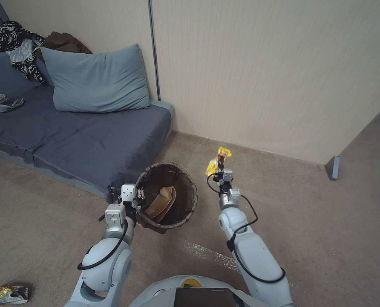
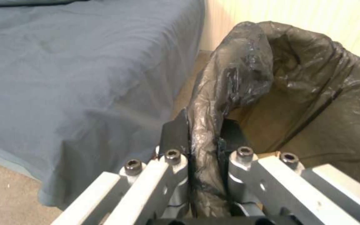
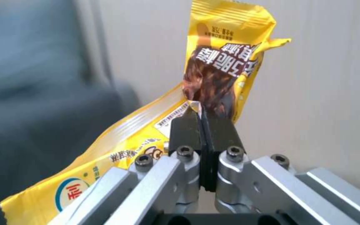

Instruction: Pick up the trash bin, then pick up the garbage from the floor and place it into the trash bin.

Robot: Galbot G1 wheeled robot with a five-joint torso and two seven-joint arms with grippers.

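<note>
Yellow snack wrapper (image 1: 217, 160) hangs in the air, pinched by the right gripper (image 1: 221, 169), just to the right of the trash bin (image 1: 166, 197); the left gripper (image 1: 139, 195) holds that bin by its left rim beside the grey mattress (image 1: 83, 140), a tan paper tray (image 1: 162, 201) lying inside. From the left wrist, the pads (image 2: 176, 132) clamp the folded brown liner (image 2: 230, 81). From the right wrist, both fingers (image 3: 186, 129) press tight together on the wrapper's fold.
</note>
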